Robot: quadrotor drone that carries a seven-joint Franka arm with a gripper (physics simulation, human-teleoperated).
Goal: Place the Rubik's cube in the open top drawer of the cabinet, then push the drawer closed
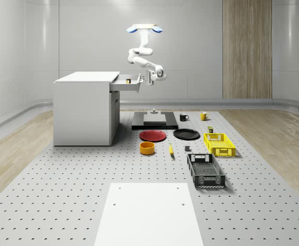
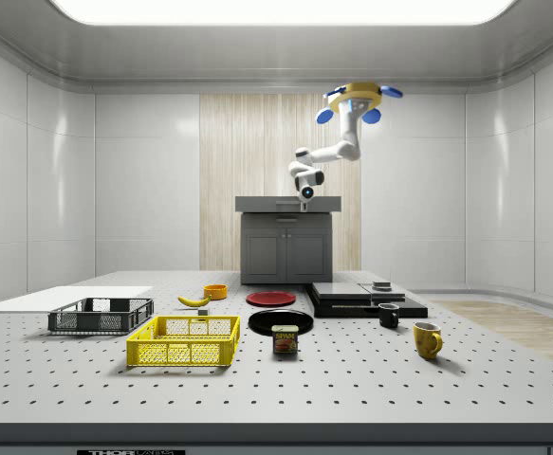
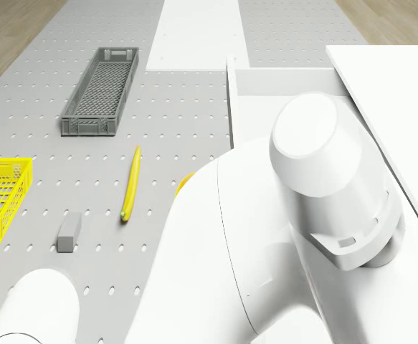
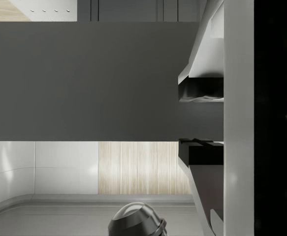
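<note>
In front of the pulled-out top drawer point(image 1: 127, 82), the gripper point(image 1: 150, 80) hangs at the drawer face's height, just beside it. In the wrist view its fingers point(image 4: 202, 92) stand a narrow gap apart with nothing between them, the dark drawer front point(image 4: 84, 81) close ahead. The Rubik's cube point(image 1: 128, 80) lies inside the drawer, a small coloured shape just beyond the front panel from the gripper. The drone point(image 1: 144, 28) hovers high above the floor, just off the white cabinet point(image 1: 85, 107). Below, the perforated grey floor point(image 1: 62, 195) carries a red plate point(image 1: 153, 135), a black plate point(image 1: 186, 134), a yellow crate point(image 1: 219, 144), a dark crate point(image 1: 205, 170) and a banana point(image 3: 130, 184).
</note>
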